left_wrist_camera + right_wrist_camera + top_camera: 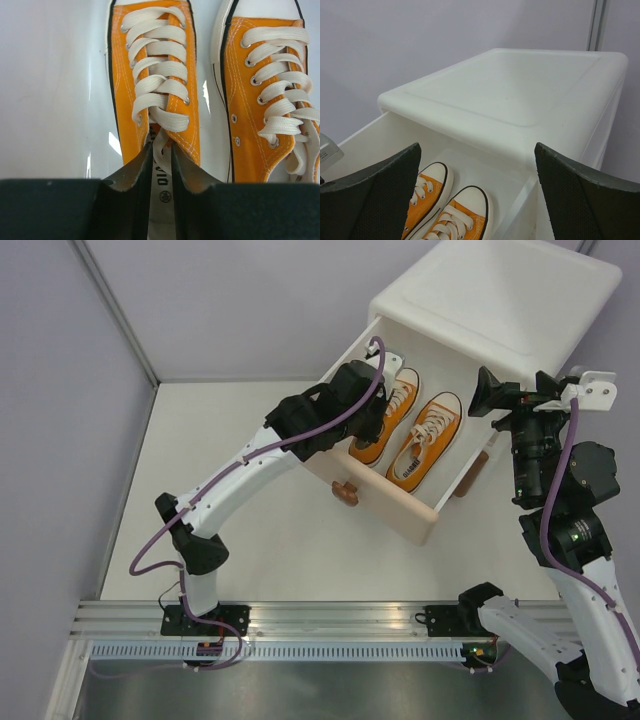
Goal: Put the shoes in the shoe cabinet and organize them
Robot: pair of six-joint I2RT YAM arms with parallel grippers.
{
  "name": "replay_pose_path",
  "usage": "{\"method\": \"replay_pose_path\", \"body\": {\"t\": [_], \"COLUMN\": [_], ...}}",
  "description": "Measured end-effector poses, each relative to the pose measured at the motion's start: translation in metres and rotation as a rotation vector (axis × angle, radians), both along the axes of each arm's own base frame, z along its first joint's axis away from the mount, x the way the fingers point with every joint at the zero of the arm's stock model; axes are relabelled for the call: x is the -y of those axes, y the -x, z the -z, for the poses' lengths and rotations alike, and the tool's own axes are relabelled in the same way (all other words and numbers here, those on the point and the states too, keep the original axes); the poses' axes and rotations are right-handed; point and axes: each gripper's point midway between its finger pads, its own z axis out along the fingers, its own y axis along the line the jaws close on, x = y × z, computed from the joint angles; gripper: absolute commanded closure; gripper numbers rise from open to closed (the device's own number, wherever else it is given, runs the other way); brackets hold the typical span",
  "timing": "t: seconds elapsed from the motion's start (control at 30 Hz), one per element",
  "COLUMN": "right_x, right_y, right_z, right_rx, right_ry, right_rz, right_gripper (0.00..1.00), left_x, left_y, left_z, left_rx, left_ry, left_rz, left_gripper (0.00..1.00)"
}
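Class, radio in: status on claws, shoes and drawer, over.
Left claw narrow astride one orange sneaker's tongue, grip unclear. Right claw wide open, empty. Orange pair in open drawer. Nothing blocking.

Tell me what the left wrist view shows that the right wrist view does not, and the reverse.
Only the left wrist view: the left gripper, its fingers narrowly flanking one shoe's tongue, and the laces' metal eyelets. Only the right wrist view: the cabinet's white top and the right gripper, wide open. Both: the two orange shoes side by side in the drawer.
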Motion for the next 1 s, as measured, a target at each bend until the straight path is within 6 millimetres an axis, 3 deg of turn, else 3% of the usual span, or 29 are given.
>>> {"method": "replay_pose_path", "body": {"t": [0.2,0.5,0.6,0.67,1.0], "right_x": [0.000,0.001,0.001,0.001,0.004], "right_y": [0.000,0.002,0.003,0.003,0.010], "right_z": [0.000,-0.001,-0.001,-0.001,-0.005], "right_rx": [-0.001,0.005,0.006,0.006,0.022], "right_ry": [0.000,-0.002,-0.002,-0.002,-0.005], "right_rz": [0.000,0.000,0.000,0.000,0.001], "right_gripper": [0.02,0.02,0.02,0.02,0.02], "left_x": [0.008,0.000,-0.004,-0.007,-0.006], "left_y": [0.005,-0.003,-0.007,-0.011,-0.024], "left_z": [0.002,0.000,-0.001,-0.001,-0.015], "left_rx": [-0.020,0.013,0.025,0.023,0.006], "left_ry": [0.016,-0.004,-0.012,-0.005,0.106], "left_rz": [0.044,-0.015,-0.041,-0.056,-0.065], "left_gripper": [0.71,0.48,0.32,0.28,0.23]}}
